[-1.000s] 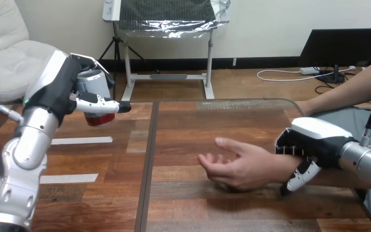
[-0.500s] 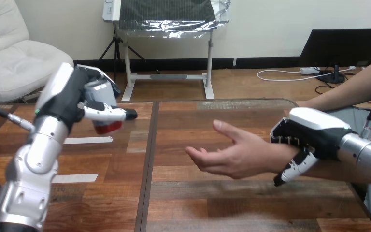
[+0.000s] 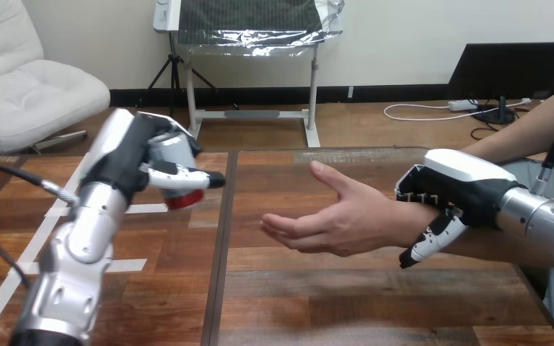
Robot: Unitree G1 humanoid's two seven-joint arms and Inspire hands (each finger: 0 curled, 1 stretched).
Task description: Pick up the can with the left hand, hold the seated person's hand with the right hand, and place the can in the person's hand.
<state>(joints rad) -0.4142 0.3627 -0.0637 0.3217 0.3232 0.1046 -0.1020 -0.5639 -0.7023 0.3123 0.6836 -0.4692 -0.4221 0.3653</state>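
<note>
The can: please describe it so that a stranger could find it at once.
Look at the left side of the wooden table, where the robot's left hand is raised. The can sits tilted in its curled fingers. It is a grey cylinder with a red end, apart from the person's open hand.

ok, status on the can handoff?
Left hand shut on can, off the table. Right hand curled round the person's wrist. Person's hand open, thumb up, apart from can; nothing between.

The brown wooden bench [image 3: 346, 310] has a dark line [image 3: 221, 238] running from its near side to its far side. A few white tape strips [image 3: 128, 264] lie flat on its left part.
</note>
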